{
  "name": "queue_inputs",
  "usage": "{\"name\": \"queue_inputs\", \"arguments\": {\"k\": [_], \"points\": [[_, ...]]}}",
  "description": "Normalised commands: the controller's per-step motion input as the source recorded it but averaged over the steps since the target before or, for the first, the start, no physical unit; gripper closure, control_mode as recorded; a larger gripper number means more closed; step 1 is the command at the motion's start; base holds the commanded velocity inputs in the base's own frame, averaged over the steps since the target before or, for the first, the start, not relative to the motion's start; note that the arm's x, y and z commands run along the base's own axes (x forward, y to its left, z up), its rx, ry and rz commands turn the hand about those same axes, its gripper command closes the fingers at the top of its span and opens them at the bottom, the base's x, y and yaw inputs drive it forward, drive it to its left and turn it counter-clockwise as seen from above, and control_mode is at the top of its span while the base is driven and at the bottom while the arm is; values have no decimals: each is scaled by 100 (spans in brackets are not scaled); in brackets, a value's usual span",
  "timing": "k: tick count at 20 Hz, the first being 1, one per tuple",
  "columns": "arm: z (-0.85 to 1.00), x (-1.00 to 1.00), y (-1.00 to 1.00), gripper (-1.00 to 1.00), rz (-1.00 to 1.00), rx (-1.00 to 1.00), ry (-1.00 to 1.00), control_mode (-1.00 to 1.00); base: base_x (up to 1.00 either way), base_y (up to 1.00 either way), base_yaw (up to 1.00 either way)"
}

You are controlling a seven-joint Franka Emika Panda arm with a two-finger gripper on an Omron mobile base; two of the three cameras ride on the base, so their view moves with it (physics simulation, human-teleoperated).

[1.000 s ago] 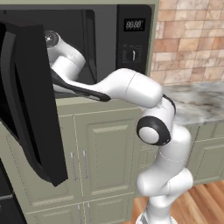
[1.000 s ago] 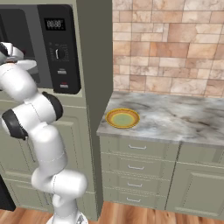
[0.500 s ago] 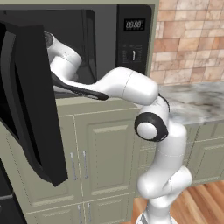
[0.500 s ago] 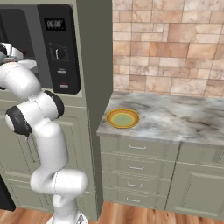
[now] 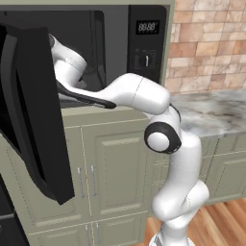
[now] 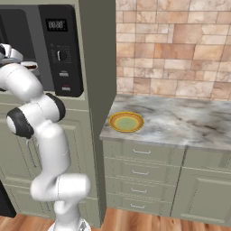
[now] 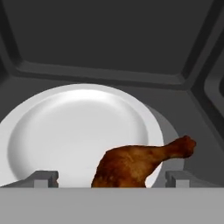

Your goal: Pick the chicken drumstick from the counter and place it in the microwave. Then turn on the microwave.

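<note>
Two dark fingers [image 7: 46,178] stood spread wide at the bottom of the hand view, one on each side of the chicken drumstick [image 7: 140,164], with clear space between each tip and the meat. The gripper [image 7: 113,179] therefore held nothing. The drumstick lay inside the microwave [image 5: 96,53], its bulbous end resting on the near right rim of the white turntable plate [image 7: 74,131] and its thin bone end projecting past the rim over the dark cavity floor.

In the left base view the arm [image 5: 139,93] reached from the base into the open cavity, passing beside the black door [image 5: 33,110], which hung swung out to the left. The control panel [image 6: 61,49] with its display, dial and buttons sat on the right of the cavity. A yellow-green plate [image 6: 127,122] remained on the marbled worktop [image 6: 180,122], well apart from the appliance.

By these signs the placing step appeared complete and the release made. The next move would call for drawing the hand straight back out of the cavity without brushing the drumstick, then clearing the door's swing, closing the door, and pressing the start control on the panel.
</note>
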Motion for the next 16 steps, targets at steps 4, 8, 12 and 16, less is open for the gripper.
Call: {"name": "queue_inputs", "arguments": {"k": [4,8,12,16], "points": [[4,-4,-9,-100,-3,10,0,-100,0,0,0],[1,-30,-26,-100,-3,11,0,-100,0,0,0],[-2,-40,-33,-100,0,9,0,-100,0,0,0],[-7,-37,-45,-100,0,12,0,-100,0,0,0]]}}
